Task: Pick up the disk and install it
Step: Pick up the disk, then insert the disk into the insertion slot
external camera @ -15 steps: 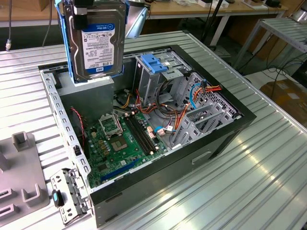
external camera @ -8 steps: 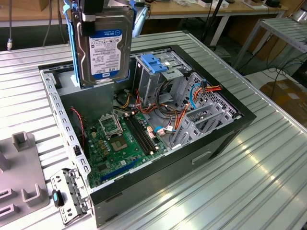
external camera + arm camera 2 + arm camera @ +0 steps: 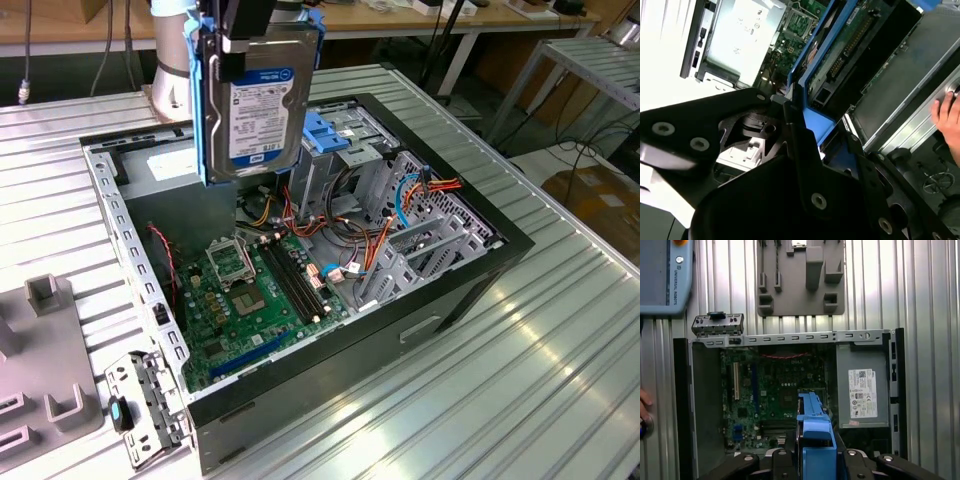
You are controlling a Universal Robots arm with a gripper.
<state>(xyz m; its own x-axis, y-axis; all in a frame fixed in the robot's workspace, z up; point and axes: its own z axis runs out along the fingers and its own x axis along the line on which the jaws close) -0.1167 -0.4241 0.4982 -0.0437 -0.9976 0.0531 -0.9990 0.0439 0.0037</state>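
- where's the disk [image 3: 262,100]?
- hanging upright over the open computer case [image 3: 470,290], label facing the exterior view, above the motherboard [image 3: 250,300].
- and the gripper [image 3: 250,40]?
- clamped on its top edge, mostly cut off by the frame. in the first wrist view the blue rail [image 3: 815,440] hides the disk's body.
- anyone nearby?
- a hand [image 3: 946,117], partly out of frame.

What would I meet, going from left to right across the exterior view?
Grey fixture → metal bracket → disk, held up above the open case → blue-topped cage → orange cables → bare table on the exterior view's right.
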